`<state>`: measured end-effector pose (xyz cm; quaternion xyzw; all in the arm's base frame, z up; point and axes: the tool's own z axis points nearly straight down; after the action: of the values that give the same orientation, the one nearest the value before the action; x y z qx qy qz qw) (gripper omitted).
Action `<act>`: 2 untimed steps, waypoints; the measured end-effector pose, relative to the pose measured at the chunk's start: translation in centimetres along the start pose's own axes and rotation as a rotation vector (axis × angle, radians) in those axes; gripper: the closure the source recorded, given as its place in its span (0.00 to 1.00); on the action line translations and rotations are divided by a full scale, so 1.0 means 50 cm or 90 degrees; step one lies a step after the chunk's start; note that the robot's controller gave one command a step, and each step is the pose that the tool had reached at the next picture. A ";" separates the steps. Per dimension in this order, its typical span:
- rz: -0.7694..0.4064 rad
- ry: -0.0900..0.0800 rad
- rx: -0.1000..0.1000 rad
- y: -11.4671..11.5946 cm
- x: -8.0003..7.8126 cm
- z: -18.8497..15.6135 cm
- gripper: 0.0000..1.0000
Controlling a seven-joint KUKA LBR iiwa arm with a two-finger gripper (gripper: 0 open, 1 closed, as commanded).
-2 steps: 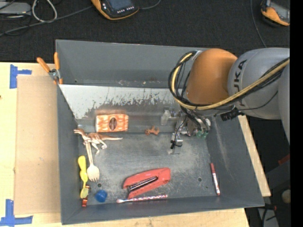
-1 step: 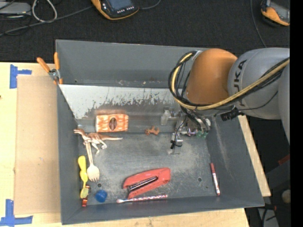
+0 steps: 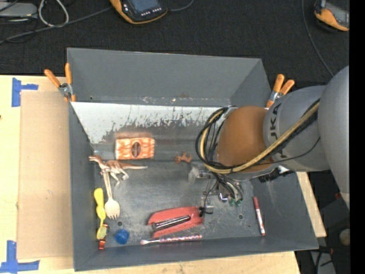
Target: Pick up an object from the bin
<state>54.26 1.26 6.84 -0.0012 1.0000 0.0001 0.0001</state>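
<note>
In the camera view from above, the arm (image 3: 245, 141) reaches into the grey bin (image 3: 171, 84) from the right. Its jaws hang low by the right end of a red flat thing (image 3: 174, 218) that lies near the front wall. Wires hide the tips, so I cannot tell if the jaws are open or shut, or if they touch it. I think this is the step of getting down to a thing, with nothing lifted yet. Next, the jaws would need to sit on both sides of the red flat thing, squeeze, then go up. A pink striped stick (image 3: 171, 240) lies just in front of it and a red and white pen (image 3: 258, 216) lies to its right, so the jaws should miss those. Letters on the arm look like "KU". I can read no words on the things in the bin.
</note>
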 end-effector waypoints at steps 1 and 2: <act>-0.012 -0.012 0.001 0.034 -0.004 -0.028 0.00; -0.022 -0.010 0.001 0.095 0.081 -0.025 0.00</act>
<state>50.19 5.98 8.09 -0.0185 0.9998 -0.0005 0.0081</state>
